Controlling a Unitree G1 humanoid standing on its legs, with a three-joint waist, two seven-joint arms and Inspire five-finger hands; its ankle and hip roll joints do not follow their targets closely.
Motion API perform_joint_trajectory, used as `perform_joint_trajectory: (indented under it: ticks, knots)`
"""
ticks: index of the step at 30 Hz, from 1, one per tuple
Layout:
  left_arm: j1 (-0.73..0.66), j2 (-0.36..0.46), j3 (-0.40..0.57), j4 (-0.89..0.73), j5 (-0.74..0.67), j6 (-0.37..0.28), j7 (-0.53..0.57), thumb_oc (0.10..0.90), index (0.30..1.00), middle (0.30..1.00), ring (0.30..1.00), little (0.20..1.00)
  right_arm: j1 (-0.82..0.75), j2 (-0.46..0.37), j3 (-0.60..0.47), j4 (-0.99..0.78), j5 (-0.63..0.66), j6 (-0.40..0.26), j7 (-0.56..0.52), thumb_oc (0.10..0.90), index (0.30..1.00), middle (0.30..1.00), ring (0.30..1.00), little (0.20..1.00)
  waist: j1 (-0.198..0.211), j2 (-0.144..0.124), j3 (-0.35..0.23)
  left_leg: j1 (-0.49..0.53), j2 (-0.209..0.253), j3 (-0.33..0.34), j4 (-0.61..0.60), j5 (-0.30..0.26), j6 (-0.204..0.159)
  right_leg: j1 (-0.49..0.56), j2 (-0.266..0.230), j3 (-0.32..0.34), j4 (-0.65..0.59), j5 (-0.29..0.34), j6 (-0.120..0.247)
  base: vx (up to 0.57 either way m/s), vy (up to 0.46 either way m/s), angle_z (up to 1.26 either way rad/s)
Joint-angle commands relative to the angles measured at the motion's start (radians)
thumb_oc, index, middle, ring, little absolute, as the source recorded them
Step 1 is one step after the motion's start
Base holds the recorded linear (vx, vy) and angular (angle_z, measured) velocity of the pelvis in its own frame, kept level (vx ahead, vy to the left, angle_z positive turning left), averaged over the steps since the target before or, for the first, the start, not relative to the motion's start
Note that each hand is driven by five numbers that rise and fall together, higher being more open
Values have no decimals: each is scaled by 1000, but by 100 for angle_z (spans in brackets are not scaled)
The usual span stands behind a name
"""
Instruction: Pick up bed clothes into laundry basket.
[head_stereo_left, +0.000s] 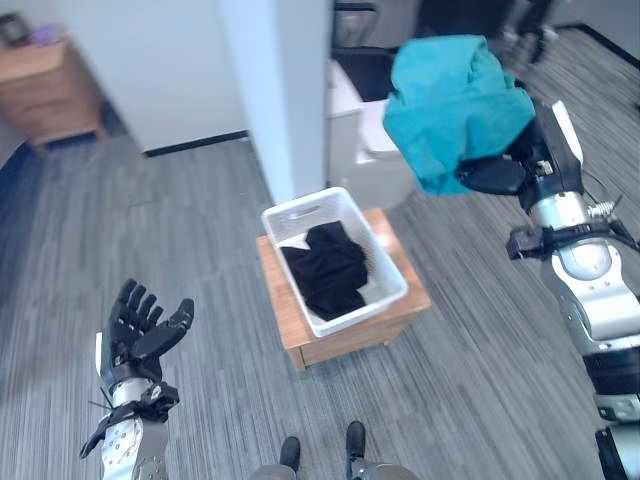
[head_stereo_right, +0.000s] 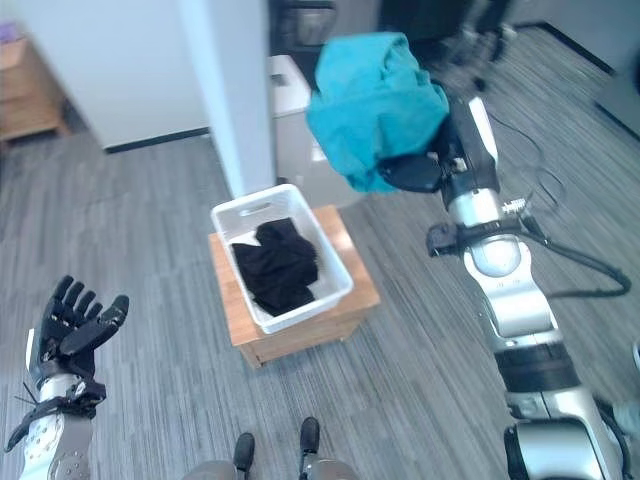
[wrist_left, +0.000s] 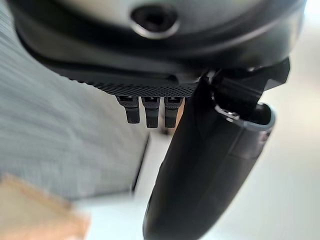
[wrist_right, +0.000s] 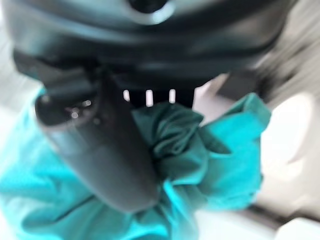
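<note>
Floor below; right robot hand (head_stereo_left: 497, 176) grips teal cloth (head_stereo_left: 452, 105) (raised).

The right hand (head_stereo_left: 497, 174) is gripping the cloth (head_stereo_left: 452, 103) aloft; the left hand (head_stereo_left: 140, 330) is hanging low, fingers spread.

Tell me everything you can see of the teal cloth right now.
The teal cloth is a soft, crumpled fabric bundle, plain in colour, bunched into folds. It hangs in the air, gripped by the right hand, whose thumb and fingers are curled into it. It is raised to the right of the white laundry basket and beyond it, touching nothing else.
</note>
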Motion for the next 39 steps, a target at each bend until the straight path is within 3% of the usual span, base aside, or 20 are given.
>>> perform_joint_trajectory:
  ticks: [1,9,12,22,30,34,39]
  knots:
    - [-24,153,0,-60,-34,-85,-26,800,900,900,900,900,-268,-21,129,172,-70,-30,-29,400,300,300,300,300,9,-26,-137,-65,-69,-8,-1,36,-6,100,-9,-9,4,-165,61,-14,-31,30]
    - [-5,140,-25,-56,-64,-85,-35,800,900,900,900,900,-465,64,263,457,-111,6,-54,400,300,300,300,300,48,-20,-124,-80,-73,-31,-1,49,-6,95,-7,-24,4,-166,60,-10,-10,17]
    - [-16,149,-34,-58,-58,-86,-33,800,900,900,900,900,-519,53,303,507,-168,23,-63,400,300,300,300,300,56,-15,-114,-92,-74,-41,-1,54,-7,88,-4,-36,4,-166,60,-4,-2,1]
    - [9,126,-55,-54,-47,-65,-45,800,900,900,900,900,-411,-6,232,466,-131,24,-59,400,300,300,300,300,42,1,-86,-113,-79,-43,-1,58,-3,71,-9,-44,4,-164,64,-1,1,0]
    - [-15,132,-82,-76,-28,-62,-42,800,900,900,900,900,-305,23,232,502,-158,40,-20,400,300,300,300,300,23,24,-55,-131,-82,-35,-1,61,2,42,-16,-37,12,-157,64,-7,6,-1]
    - [-25,130,-101,-75,-33,-65,-36,800,900,900,900,900,-257,139,191,688,-60,47,-18,400,300,300,300,300,28,43,-41,-145,-89,-36,-1,64,6,26,-20,-34,18,-155,65,-7,9,-3]
    - [-46,142,-115,-76,-31,-65,-36,800,900,900,900,900,-291,182,216,801,-70,59,-16,400,300,300,300,300,33,56,-33,-159,-92,-38,-1,67,8,11,-22,-29,19,-153,68,-7,17,3]
